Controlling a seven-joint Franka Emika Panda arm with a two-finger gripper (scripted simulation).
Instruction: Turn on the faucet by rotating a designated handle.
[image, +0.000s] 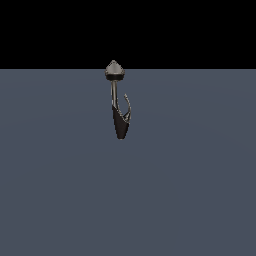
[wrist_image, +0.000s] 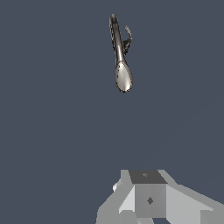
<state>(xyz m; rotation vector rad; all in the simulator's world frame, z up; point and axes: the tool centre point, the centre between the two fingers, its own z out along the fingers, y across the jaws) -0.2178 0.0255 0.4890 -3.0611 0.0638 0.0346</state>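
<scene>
The faucet (image: 118, 100) stands alone on the grey floor in the exterior view, a dark tapered body under a thin stem and a pale cone-shaped top. Its handle (image: 128, 106) is a thin curved sliver hooking off the body toward the exterior view's right. From the wrist view I look at the faucet (wrist_image: 119, 48) from above and some way off, with the handle (wrist_image: 127, 39) a small jagged piece beside the stem. Only part of my gripper (wrist_image: 146, 177) shows at the picture's edge, well apart from the faucet, with nothing held. Its jaw gap is not readable.
A flat grey floor (image: 60, 190) spreads around the faucet, under a black background. No other object shows. The arm does not appear in the exterior view.
</scene>
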